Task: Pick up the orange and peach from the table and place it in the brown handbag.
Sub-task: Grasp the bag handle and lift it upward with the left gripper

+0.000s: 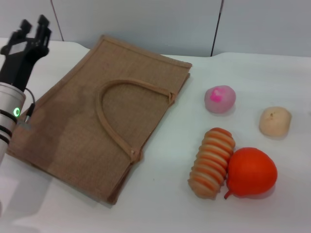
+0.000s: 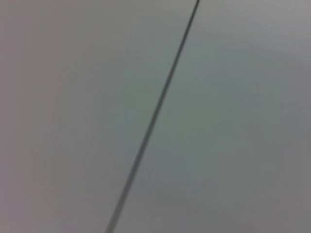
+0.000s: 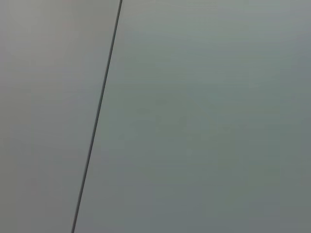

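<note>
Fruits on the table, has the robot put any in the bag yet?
Not yet. The big glossy orange and the small pink peach lie on the white table. The flat brown woven handbag holds nothing visible. The left gripper hangs near the bag, carrying nothing. Both fruits remain.

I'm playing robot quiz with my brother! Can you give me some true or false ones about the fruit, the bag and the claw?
1. The orange touches the striped oblong item. True.
2. The peach is inside the brown handbag. False: it lies on the table.
3. The handbag lies flat. True.
4. The left claw holds the orange. False: it is raised at the bag's far left side, holding nothing.
5. The beige fruit touches the peach. False: they're apart.
</note>
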Robot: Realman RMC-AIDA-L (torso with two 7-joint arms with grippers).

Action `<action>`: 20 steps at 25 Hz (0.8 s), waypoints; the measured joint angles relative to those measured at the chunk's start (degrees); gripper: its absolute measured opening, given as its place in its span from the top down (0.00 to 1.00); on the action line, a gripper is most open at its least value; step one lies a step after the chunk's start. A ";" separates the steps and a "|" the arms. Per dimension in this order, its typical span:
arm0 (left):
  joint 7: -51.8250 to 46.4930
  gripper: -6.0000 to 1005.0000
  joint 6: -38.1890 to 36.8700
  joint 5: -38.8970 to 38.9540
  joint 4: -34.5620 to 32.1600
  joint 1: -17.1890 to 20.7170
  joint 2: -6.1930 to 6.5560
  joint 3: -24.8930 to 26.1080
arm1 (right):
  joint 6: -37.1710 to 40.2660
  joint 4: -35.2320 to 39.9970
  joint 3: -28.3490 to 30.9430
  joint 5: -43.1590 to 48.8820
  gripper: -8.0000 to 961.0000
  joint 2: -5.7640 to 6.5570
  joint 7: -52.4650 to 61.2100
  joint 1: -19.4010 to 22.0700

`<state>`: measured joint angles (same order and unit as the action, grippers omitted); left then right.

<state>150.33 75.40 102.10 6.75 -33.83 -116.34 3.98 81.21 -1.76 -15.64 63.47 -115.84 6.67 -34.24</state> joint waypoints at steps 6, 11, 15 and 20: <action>-23.12 0.50 -2.88 -6.20 -9.63 -0.37 0.06 -6.76 | 0.00 0.00 -0.15 0.00 0.11 0.00 0.01 0.05; -44.82 0.50 -5.93 -15.40 -20.31 -0.86 0.06 -12.21 | 0.00 0.00 -0.11 0.00 0.11 0.01 0.05 0.05; -60.42 0.50 -7.49 -26.18 -27.70 -2.39 0.07 -14.70 | -0.06 0.00 -0.14 -0.06 0.11 0.08 0.13 0.05; -75.45 0.50 -6.99 -41.66 -35.38 -5.19 0.14 -15.16 | -0.13 0.00 -0.09 -0.02 0.11 0.09 0.16 0.05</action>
<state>74.87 68.41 60.44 -28.63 -39.03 -116.20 -11.18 81.08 -1.76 -15.74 63.44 -115.75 6.83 -34.19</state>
